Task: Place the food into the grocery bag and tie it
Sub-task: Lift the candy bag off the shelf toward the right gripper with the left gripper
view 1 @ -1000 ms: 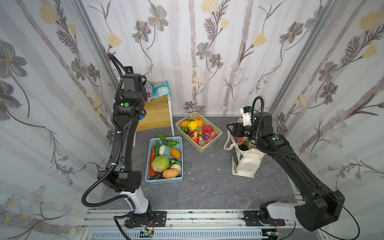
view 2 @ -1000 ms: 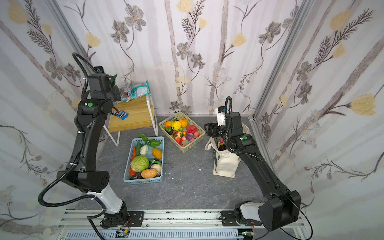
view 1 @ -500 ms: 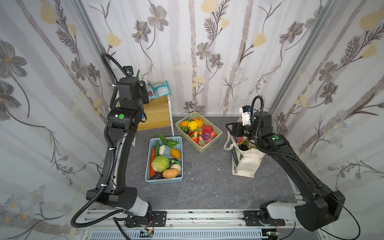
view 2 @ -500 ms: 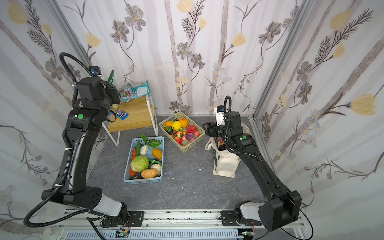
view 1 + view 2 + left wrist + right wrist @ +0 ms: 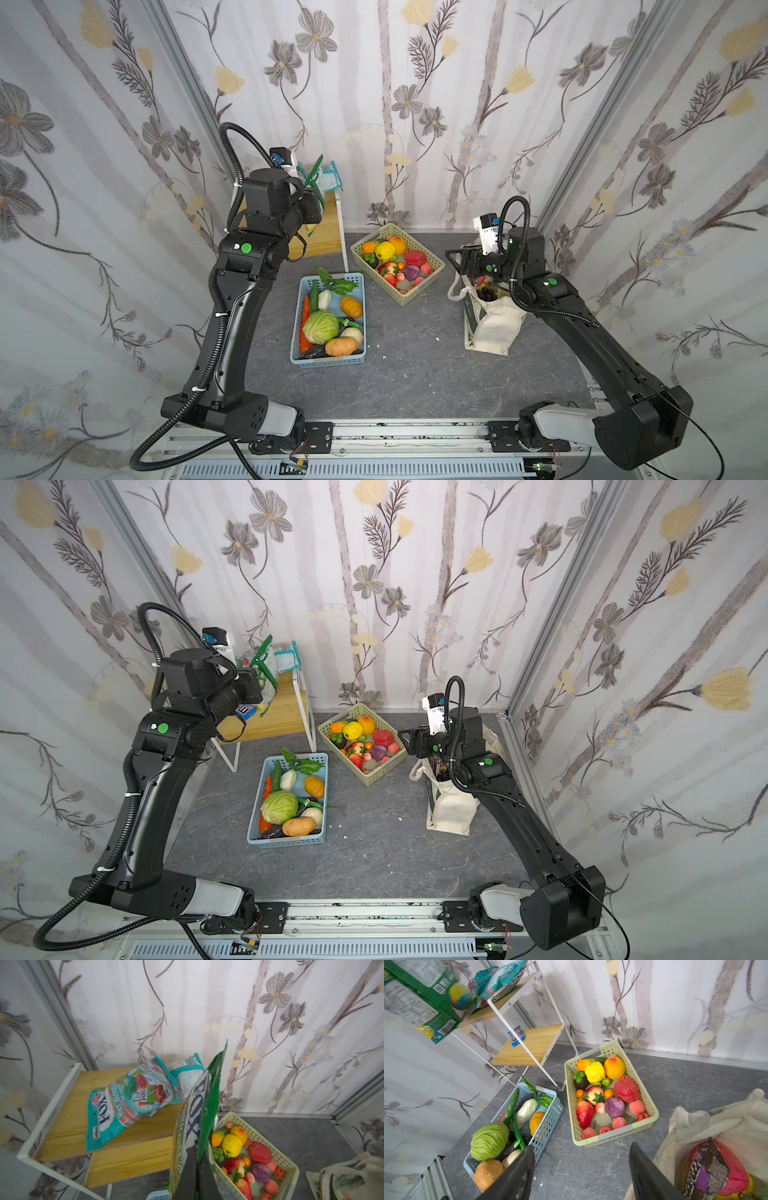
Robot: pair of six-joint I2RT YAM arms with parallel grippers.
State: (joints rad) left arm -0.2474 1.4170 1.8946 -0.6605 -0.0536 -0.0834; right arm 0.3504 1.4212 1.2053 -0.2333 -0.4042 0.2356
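One grey, stone-veined counter [image 5: 415, 374] carries everything. Two black arms rise from a rail at its near edge, the left arm [image 5: 232, 332] reaching to the far left corner and the right arm [image 5: 602, 345] bending over the right side. A shelf rack [image 5: 62, 1122] of white metal rods and pale wooden boards stands at the far left.

The grocery bag [image 5: 496, 328], boxy and of soft cream cloth, stands upright on the right of the counter with its mouth slack and its strap handles drooping. The right jaws are spread wide and hold nothing. They hang above bare counter just left of the bag's mouth, between the bag and a cream lattice basket [image 5: 571, 1105] of glossy toy fruit. A light blue perforated basket [image 5: 328, 361] of toy vegetables, among them a ridged green cabbage [image 5: 490, 1140], lies nearer and further left.

The left jaws are closed on the lower edge of a flat, shiny green and yellow sweet packet [image 5: 193, 1118]. It stands on edge above them, raised off the shelf at the right end of the top board and well apart from the bag. Two crinkled teal packets [image 5: 133, 1101] lie on that top board, and a small blue packet [image 5: 516, 1035] lies on the lower one.

Inside the bag sit a brown foil wrapper [image 5: 704, 1169] and, touching it, a pink-red knobbly ball [image 5: 735, 1167].
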